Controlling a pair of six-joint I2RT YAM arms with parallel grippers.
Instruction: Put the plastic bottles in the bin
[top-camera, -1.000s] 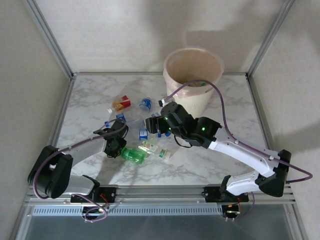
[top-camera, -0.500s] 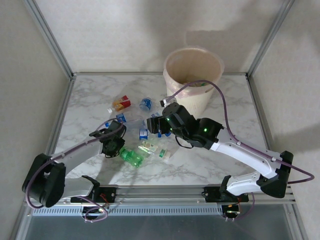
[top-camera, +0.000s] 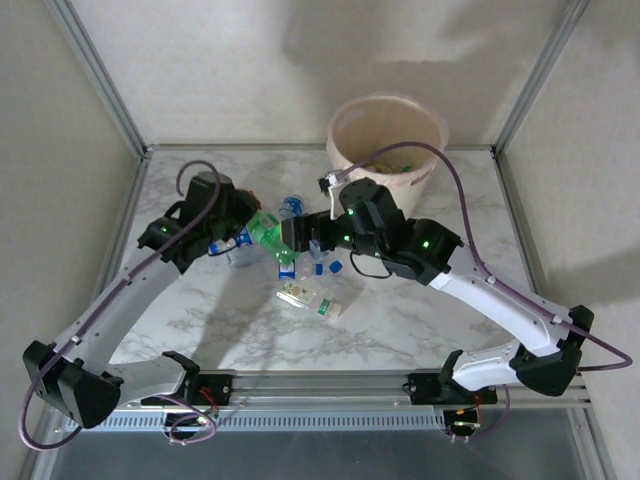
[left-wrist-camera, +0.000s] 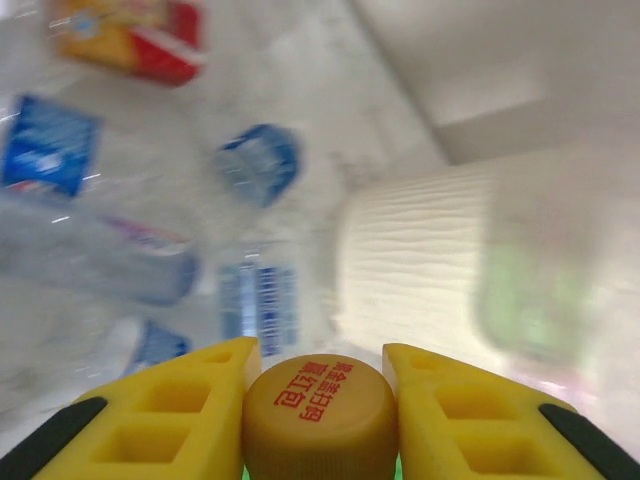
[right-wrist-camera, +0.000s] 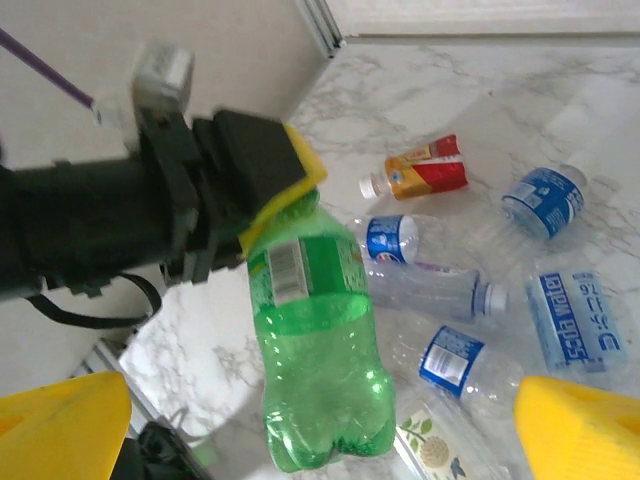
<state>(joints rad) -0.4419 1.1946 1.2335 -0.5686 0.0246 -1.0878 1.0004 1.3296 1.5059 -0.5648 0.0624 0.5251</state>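
Observation:
A green bottle (top-camera: 266, 229) hangs in the air over the table, and my left gripper (top-camera: 243, 226) is shut on its neck. The yellow fingers (left-wrist-camera: 190, 400) clamp just under its orange cap (left-wrist-camera: 318, 412). The green bottle (right-wrist-camera: 318, 350) points base-first toward my right gripper (top-camera: 300, 238), which stands open, its yellow fingertips (right-wrist-camera: 60, 425) far apart on either side. The cream bin (top-camera: 432, 125) with its pinkish liner stands at the back; its ribbed wall (left-wrist-camera: 415, 260) lies ahead of the left gripper. Several clear blue-labelled bottles (right-wrist-camera: 455, 360) and a red-orange one (right-wrist-camera: 420, 178) lie below.
Crushed bottles (top-camera: 300, 293) lie mid-table in front of both grippers, and a blue-labelled one (top-camera: 291, 207) lies behind them. The right arm's forearm (top-camera: 480, 290) runs across the right half. Metal frame posts (top-camera: 100, 80) and walls close in the sides.
My left arm has lifted the green bottle off the table and carried it back. The right gripper has drifted slightly toward the back and stays open.

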